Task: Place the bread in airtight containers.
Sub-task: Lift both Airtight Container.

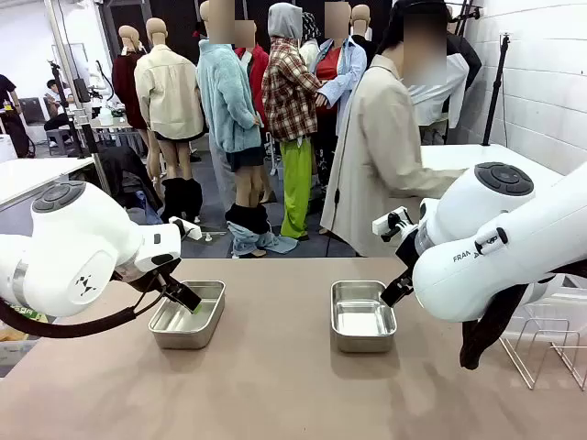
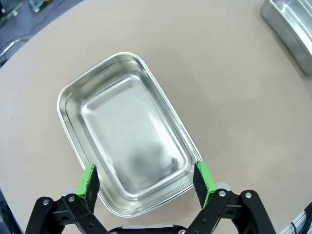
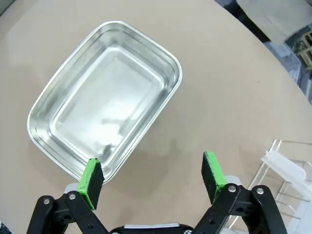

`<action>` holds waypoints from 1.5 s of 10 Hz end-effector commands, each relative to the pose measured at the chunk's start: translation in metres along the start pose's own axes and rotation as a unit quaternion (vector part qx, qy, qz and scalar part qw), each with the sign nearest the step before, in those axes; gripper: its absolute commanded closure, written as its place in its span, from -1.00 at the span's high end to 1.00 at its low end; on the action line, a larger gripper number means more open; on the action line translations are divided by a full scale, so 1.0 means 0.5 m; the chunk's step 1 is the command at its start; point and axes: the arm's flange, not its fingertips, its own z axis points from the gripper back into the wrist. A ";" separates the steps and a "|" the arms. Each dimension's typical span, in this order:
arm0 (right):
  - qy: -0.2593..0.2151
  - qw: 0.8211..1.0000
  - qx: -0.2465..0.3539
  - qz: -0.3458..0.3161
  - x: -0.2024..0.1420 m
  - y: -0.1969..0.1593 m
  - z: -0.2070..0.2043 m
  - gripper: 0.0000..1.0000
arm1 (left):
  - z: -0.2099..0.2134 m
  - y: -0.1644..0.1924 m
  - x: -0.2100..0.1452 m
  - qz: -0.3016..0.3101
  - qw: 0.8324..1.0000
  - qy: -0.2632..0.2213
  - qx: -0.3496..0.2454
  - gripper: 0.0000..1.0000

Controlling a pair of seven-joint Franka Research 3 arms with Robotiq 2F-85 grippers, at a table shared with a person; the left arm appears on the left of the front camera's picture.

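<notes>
Step in hand: I judge this the very start. Both containers are set out and bare inside, with no bread in either.
Left tin (image 1: pixel 183 337): on the table (image 1: pixel 275 394), lidless, at about 9 o'clock from the table's middle.
Right tin (image 1: pixel 364 343): at 3 o'clock from the left tin, well apart from it, lidless too.
Left gripper (image 2: pixel 146 178): I have it hovering over the left tin's near end, jaws spread wide and nothing between the pads. In its wrist view the tin runs off toward 11 o'clock.
Right gripper (image 3: pixel 152 173): jaws wide and empty. One pad hangs over the right tin's near corner, and the tin lies toward 10 o'clock.
Other things: a clear rack (image 1: pixel 550 344) stands at 4 o'clock from the right tin. A person (image 1: pixel 376 156) stands at 12 o'clock.
Bread: I cannot tell where it will come from.
Next move, my judgement: I need a roll located or handed over. Then I close gently across its width and lower it into a tin.
</notes>
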 end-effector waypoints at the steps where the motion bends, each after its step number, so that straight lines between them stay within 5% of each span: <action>1: 0.000 1.000 0.000 0.000 0.000 0.000 0.000 1.00 | 0.000 0.000 0.000 0.000 1.000 0.000 0.000 1.00; 11: 0.000 1.000 0.000 0.000 0.000 0.000 0.000 1.00 | 0.000 -0.003 0.001 -0.002 1.000 0.000 0.000 1.00; 15: -0.088 0.993 -0.079 -0.006 0.053 -0.074 0.138 1.00 | 0.182 0.047 0.090 -0.048 0.996 -0.059 0.056 1.00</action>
